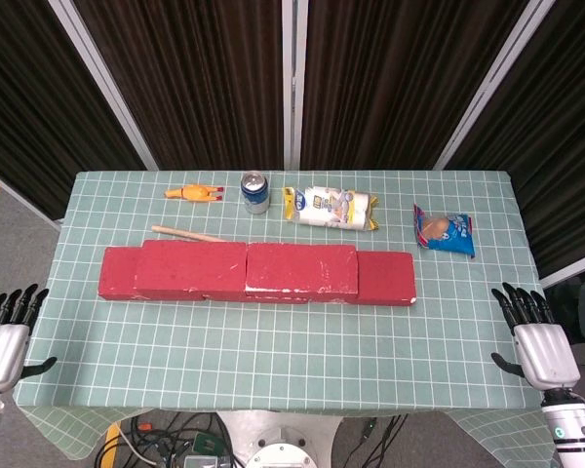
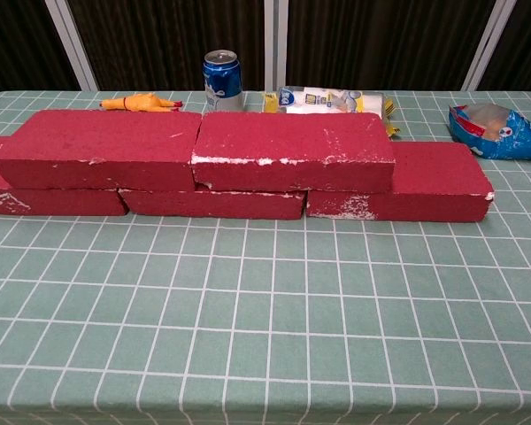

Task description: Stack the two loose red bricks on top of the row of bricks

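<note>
Two red bricks lie end to end on top of a row of red bricks: the left upper brick (image 1: 193,267) (image 2: 102,149) and the right upper brick (image 1: 301,269) (image 2: 292,150). The bottom row (image 1: 385,278) (image 2: 434,181) sticks out at both ends. My left hand (image 1: 5,336) hangs off the table's left front corner, fingers spread, holding nothing. My right hand (image 1: 536,336) is over the right edge near the front corner, also with fingers apart and empty. Neither hand shows in the chest view.
Behind the bricks lie a wooden stick (image 1: 187,234), a yellow rubber chicken (image 1: 195,193) (image 2: 142,104), a soda can (image 1: 255,192) (image 2: 222,80), a white snack packet (image 1: 330,208) (image 2: 332,99) and a blue snack bag (image 1: 446,231) (image 2: 497,130). The checked green tablecloth (image 1: 292,341) covers the table.
</note>
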`<state>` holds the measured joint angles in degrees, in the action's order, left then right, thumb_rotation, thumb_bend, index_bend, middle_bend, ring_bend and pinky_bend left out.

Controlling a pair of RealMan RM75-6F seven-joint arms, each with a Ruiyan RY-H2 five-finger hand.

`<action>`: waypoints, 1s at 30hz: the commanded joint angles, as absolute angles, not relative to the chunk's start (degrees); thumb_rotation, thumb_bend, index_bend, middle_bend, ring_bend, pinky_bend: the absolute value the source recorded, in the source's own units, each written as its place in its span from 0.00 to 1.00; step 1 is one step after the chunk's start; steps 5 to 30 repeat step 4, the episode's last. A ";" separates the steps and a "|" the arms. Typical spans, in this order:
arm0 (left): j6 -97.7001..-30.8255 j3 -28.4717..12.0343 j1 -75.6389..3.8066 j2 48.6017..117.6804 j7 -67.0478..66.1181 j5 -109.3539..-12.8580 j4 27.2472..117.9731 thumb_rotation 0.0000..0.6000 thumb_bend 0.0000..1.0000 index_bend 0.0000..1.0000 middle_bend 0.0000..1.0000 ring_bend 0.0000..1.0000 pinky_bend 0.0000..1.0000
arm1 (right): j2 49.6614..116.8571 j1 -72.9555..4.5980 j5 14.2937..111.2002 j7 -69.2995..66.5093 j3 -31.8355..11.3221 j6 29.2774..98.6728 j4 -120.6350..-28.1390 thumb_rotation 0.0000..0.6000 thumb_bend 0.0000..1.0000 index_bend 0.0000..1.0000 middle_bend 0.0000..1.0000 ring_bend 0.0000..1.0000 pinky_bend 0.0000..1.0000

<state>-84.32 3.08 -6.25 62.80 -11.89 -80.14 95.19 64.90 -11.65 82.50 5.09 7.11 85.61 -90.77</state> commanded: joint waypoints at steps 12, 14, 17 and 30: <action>-86.53 2.78 -4.55 65.60 -10.60 -82.08 92.24 1.00 0.00 0.01 0.00 0.00 0.00 | 66.65 -9.22 84.70 3.19 6.55 87.07 -88.02 1.00 0.07 0.00 0.00 0.00 0.00; -86.53 2.78 -4.55 65.60 -10.60 -82.08 92.24 1.00 0.00 0.01 0.00 0.00 0.00 | 66.65 -9.22 84.70 3.19 6.55 87.07 -88.02 1.00 0.07 0.00 0.00 0.00 0.00; -86.53 2.78 -4.55 65.60 -10.60 -82.08 92.24 1.00 0.00 0.01 0.00 0.00 0.00 | 66.65 -9.22 84.70 3.19 6.55 87.07 -88.02 1.00 0.07 0.00 0.00 0.00 0.00; -86.53 2.78 -4.55 65.60 -10.60 -82.08 92.24 1.00 0.00 0.01 0.00 0.00 0.00 | 66.65 -9.22 84.70 3.19 6.55 87.07 -88.02 1.00 0.07 0.00 0.00 0.00 0.00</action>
